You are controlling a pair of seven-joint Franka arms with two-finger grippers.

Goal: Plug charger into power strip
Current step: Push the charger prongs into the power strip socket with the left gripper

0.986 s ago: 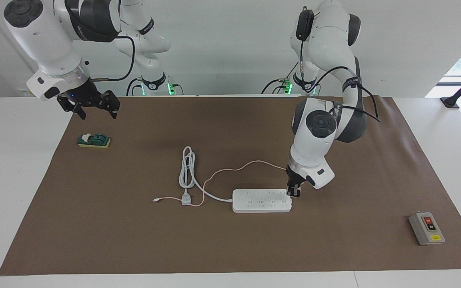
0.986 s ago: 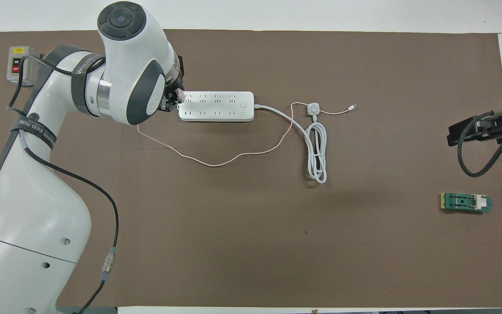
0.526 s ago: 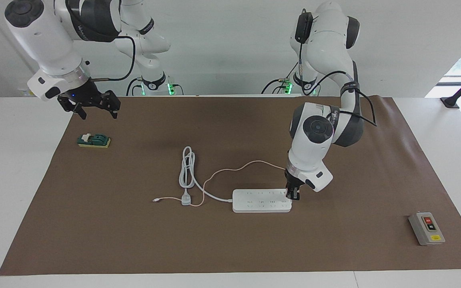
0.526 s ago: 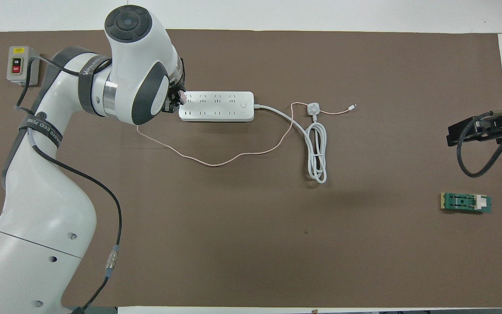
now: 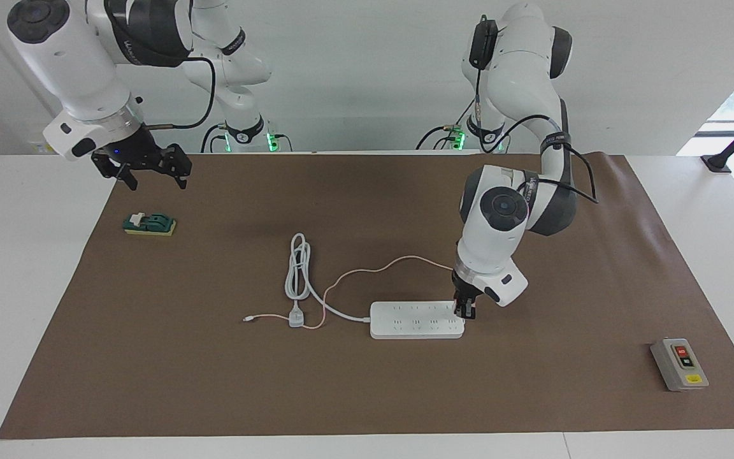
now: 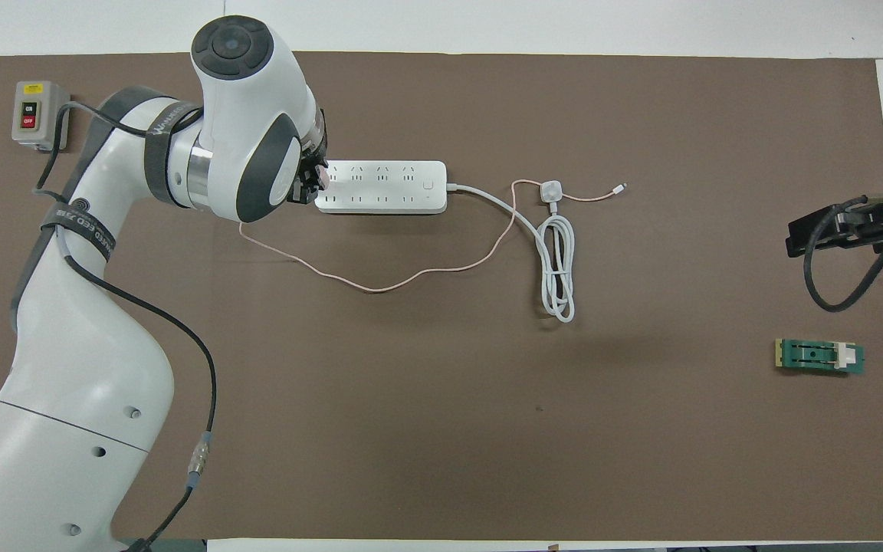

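- Left gripper (image 5: 466, 310), centre-right of the facing view, has its fingers closed on the charger (image 6: 321, 175), at the end of the power strip (image 5: 416, 320).
- Right gripper (image 5: 150, 169) waits at upper left, fingers spread wide.

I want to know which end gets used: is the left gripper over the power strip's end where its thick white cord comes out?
No: the left gripper is over the power strip's cordless end.

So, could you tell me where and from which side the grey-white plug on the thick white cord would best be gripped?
Grip the grey-white plug across its small blocky body, coming straight down from above: it lies flat on the brown mat, apart from the power strip, and its coiled white cord trails toward the robots.
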